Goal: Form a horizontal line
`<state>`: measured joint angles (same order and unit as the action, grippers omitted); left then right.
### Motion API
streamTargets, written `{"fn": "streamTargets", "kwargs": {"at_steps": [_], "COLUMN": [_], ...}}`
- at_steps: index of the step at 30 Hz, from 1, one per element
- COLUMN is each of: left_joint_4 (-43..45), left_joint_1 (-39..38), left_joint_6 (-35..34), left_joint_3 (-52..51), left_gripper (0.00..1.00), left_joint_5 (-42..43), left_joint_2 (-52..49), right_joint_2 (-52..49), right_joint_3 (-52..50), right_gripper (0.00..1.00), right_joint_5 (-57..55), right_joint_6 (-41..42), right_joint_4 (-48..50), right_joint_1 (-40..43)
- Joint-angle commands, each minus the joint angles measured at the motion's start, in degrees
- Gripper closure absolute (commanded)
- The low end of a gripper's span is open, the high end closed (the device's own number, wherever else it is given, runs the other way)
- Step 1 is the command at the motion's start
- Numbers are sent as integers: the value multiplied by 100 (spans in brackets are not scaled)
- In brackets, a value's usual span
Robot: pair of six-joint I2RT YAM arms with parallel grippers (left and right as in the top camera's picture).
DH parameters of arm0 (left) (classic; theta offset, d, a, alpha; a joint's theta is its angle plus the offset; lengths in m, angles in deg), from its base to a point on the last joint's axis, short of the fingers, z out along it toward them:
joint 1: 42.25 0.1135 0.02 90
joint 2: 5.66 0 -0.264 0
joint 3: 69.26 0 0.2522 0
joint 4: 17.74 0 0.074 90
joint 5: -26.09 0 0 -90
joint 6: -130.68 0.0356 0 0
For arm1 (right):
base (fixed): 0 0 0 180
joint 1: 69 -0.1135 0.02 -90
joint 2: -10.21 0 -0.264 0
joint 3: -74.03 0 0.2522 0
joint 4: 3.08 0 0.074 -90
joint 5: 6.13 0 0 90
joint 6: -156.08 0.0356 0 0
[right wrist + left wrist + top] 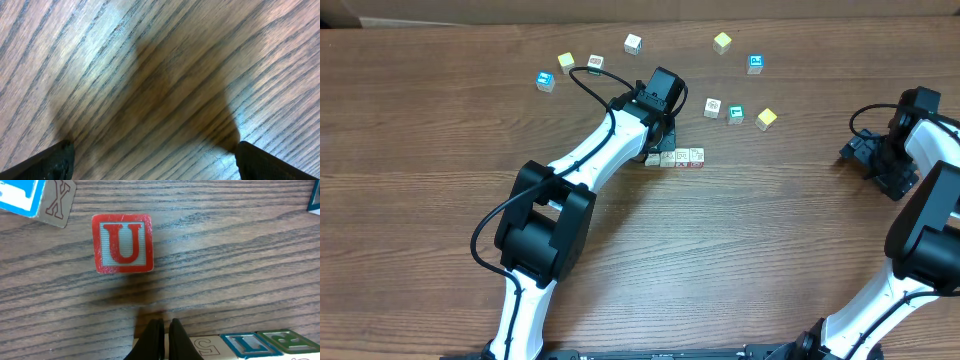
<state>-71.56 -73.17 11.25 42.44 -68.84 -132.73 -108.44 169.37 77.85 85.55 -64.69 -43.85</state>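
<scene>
The horizontal line [682, 157] is a short row of touching whitish cubes at mid-table. In the left wrist view its cubes run along the bottom edge: a "C" cube [210, 347], a blue "L" cube [250, 345] and a green one [287, 340]. My left gripper [162, 326] is shut, with its tips down at the row's left end, over a whitish cube. In the overhead view it sits there too [656, 143]. A red "U" cube [122, 243] lies just beyond the tips. My right gripper [155, 160] is open over bare wood at the far right [868, 155].
Loose cubes lie across the back: a blue one [545, 81], yellow ones [566, 62] [722, 42] [766, 119], whitish ones [633, 43] [712, 107], and teal ones [755, 64] [736, 114]. A blue cube with an "X" on its side lies past the U cube.
</scene>
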Motion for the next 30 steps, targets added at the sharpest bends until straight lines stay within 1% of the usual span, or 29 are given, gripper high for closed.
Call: {"fn": "streamTargets", "kwargs": {"at_steps": [1, 18, 21, 26, 30], "left_joint_4": [-44, -7, 46, 245, 208], "left_joint_1": [11, 11, 13, 52, 79], "left_joint_6": [114, 114, 111, 109, 66], "left_joint_3": [107, 109, 116, 160, 173], "left_gripper": [96, 96, 96, 96, 96], "left_joint_5": [55, 52, -81, -699, -745], "left_joint_2": [-85, -85, -81, 125, 417], "right_joint_2": [-63, -63, -63, -63, -63], "right_joint_3": [-55, -55, -55, -55, -52], "right_gripper": [0, 0, 0, 0, 0], "right_joint_5": [-146, -146, -146, -146, -146], "right_joint_6": [2, 2, 2, 2, 4], "right_joint_4": [2, 2, 2, 2, 2], "right_joint_1": [33, 33, 33, 33, 33]}}
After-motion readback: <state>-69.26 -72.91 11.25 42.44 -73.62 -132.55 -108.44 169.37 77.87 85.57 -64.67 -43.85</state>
